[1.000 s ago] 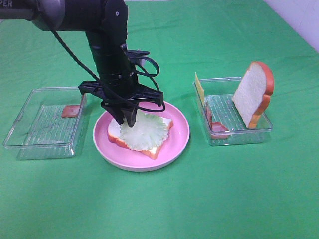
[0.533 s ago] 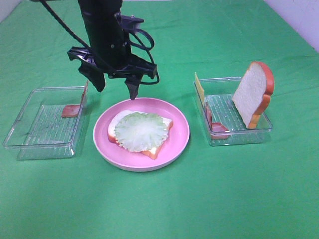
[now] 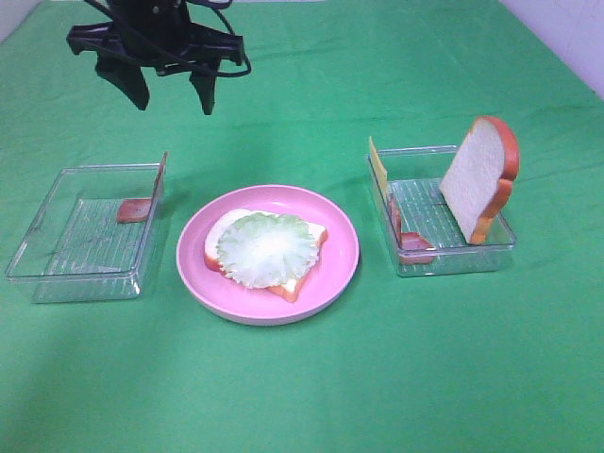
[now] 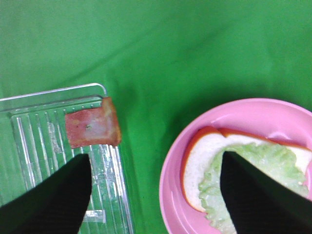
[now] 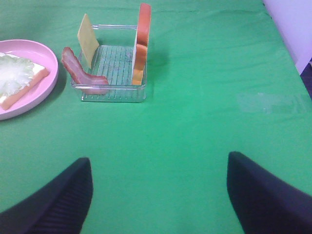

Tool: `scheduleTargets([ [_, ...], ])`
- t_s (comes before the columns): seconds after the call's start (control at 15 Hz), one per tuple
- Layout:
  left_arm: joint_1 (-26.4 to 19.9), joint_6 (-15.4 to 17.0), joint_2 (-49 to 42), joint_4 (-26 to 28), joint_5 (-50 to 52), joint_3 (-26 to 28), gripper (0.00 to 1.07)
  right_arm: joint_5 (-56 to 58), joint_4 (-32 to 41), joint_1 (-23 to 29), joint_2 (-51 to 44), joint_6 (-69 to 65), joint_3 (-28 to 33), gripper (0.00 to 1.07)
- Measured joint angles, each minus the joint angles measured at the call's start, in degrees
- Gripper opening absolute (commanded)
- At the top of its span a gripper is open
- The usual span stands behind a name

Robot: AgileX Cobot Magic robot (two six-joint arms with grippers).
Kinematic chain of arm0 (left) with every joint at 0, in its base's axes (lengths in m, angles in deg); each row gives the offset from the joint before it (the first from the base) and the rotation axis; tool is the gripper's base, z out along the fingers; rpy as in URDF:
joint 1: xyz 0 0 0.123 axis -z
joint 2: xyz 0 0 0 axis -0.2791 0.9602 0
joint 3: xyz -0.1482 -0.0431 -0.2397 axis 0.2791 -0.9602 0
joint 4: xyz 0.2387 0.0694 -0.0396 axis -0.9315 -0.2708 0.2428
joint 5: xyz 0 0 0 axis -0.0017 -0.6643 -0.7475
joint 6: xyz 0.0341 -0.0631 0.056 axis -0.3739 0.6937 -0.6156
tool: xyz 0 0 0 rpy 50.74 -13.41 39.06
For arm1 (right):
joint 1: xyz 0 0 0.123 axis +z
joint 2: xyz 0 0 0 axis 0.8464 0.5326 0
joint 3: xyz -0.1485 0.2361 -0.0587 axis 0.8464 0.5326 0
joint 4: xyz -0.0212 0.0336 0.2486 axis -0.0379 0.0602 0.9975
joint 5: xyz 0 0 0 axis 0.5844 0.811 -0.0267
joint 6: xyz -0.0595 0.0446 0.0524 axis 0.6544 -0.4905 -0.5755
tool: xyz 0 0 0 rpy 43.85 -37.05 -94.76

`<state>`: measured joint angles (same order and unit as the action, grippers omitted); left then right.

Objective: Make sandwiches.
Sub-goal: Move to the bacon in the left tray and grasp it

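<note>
On the green cloth (image 3: 425, 377) a pink plate (image 3: 345, 255) lies between the left-hand tray (image 3: 75, 238) and right-hand tray (image 3: 421, 206), seemingly touching neither

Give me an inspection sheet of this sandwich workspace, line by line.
Surface: green cloth, flat, no spills seen.
Job's things: bread slice topped with lettuce on pink plate; second bread slice, cheese and bacon in right tray; bacon piece in left tray.
Clutter: nothing seen.
Grippers: left gripper open, empty, high above the cloth; right gripper open, empty.
Cables: black cable looped at left gripper.
Surroundings: pale wall, far right corner.
</note>
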<state>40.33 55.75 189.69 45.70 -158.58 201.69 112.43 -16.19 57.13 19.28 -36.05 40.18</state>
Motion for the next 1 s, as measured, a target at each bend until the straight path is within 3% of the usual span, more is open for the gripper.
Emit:
scheduleTargets([
  [0.13,-3.3,0.0,0.0,0.7,-0.1,0.0,0.71,0.0,0.0,0.0,0.0,0.0,0.0,0.73],
  [0.33,-4.7,0.0,0.7,0.9,-0.2,-0.4,0.71,0.0,0.0,0.0,0.0,0.0,0.0,0.73],
  [0.6,-5.0,0.0,3.3,1.4,-0.4,-4.6,0.71,0.0,0.0,0.0,0.0,0.0,0.0,0.73],
  [0.8,-5.0,0.0,4.8,1.3,-0.6,-4.8,0.71,0.0,0.0,0.0,0.0,0.0,0.0,0.73],
  [1.0,-5.0,0.0,7.2,0.9,-0.6,-4.8,0.6,0.0,0.0,0.0,0.0,0.0,0.0,0.73],
])
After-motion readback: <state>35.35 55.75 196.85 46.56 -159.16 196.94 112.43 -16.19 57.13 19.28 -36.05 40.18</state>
